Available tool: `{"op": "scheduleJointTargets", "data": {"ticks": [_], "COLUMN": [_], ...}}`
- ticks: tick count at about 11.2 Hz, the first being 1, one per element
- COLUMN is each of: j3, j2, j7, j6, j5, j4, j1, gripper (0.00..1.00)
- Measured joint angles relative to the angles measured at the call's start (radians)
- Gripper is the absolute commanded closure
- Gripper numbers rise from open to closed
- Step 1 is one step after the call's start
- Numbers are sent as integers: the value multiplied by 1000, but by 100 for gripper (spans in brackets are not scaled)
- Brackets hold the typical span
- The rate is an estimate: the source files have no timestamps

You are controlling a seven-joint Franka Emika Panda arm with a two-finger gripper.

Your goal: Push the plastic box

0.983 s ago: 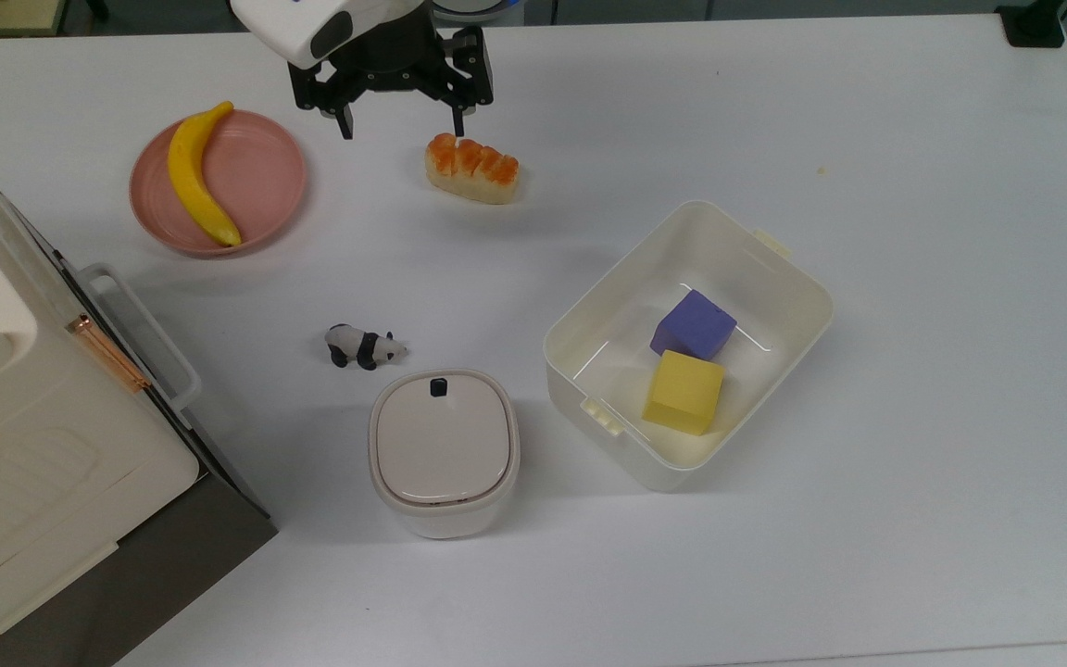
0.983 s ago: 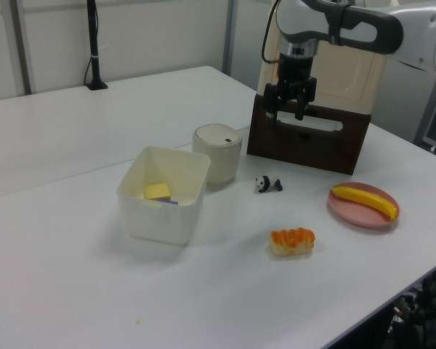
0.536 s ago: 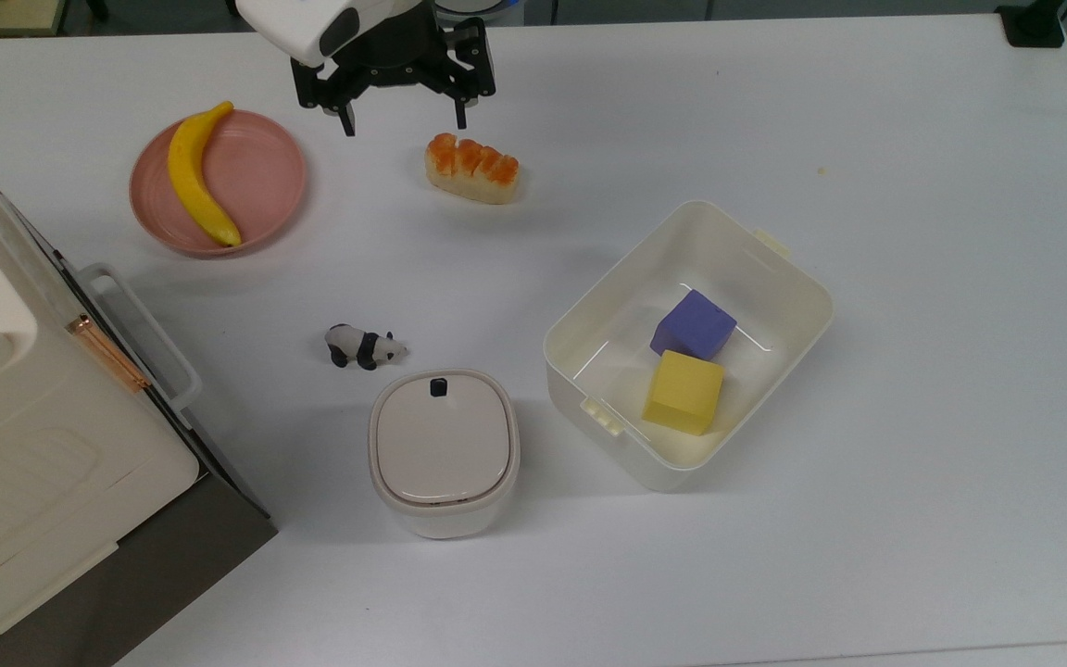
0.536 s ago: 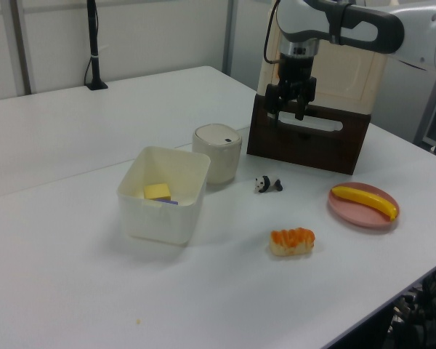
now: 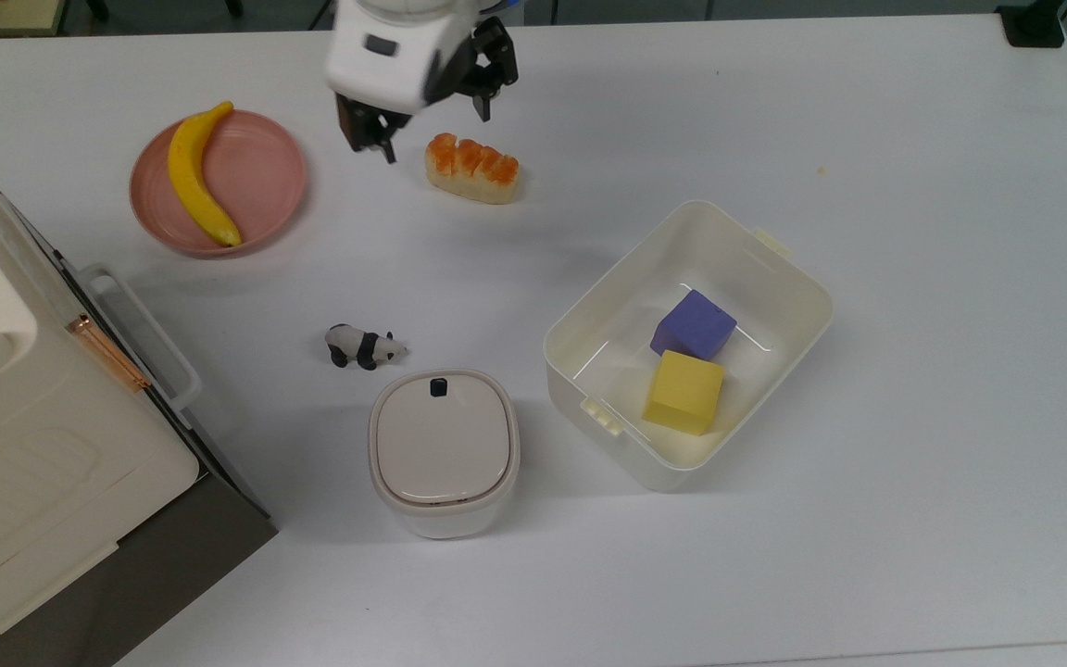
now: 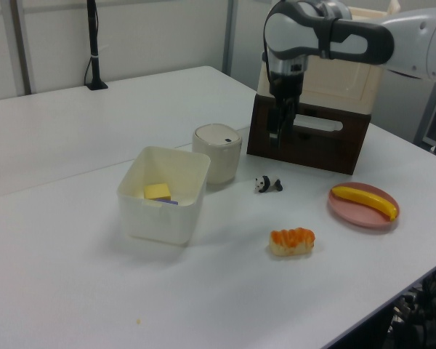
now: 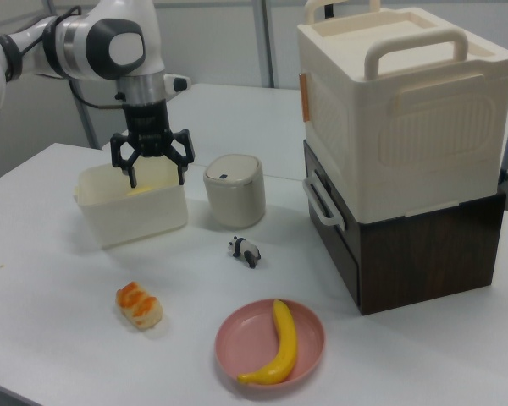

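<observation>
The end effector (image 5: 432, 130) hangs above the worktop (image 5: 913, 167) with its two fingers spread apart and nothing between them; in the top view it sits near the upper edge, between the pink plate (image 5: 260, 176) and the bread roll (image 5: 471, 168). The plastic box (image 5: 589, 324) stands well apart from it, toward the top view's right and lower down; it is open on top and holds a purple cube (image 5: 693, 325) and a yellow cube (image 5: 684, 392) that touch each other. Just to the top view's left of the box stands a lidded container (image 5: 444, 452); a toy panda (image 5: 364, 346) lies near that container's upper left corner. A banana (image 5: 196, 176) lies on the plate; a large beige case (image 5: 24, 435) fills the top view's lower left.
</observation>
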Motion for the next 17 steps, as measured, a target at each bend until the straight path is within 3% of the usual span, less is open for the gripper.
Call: {"op": "scheduleJointTargets", "data": {"ticks": [2, 4, 7, 17], "j3": [-4, -6, -48, -61], "j2": [17, 63, 164, 291], "j7": [-108, -125, -126, -125], "j6": [0, 30, 147, 428], "j5": [-31, -78, -94, -99], "j4": [-14, -18, -23, 10], "j1": [46, 110, 201, 321], "gripper": [0, 0, 0, 0]}}
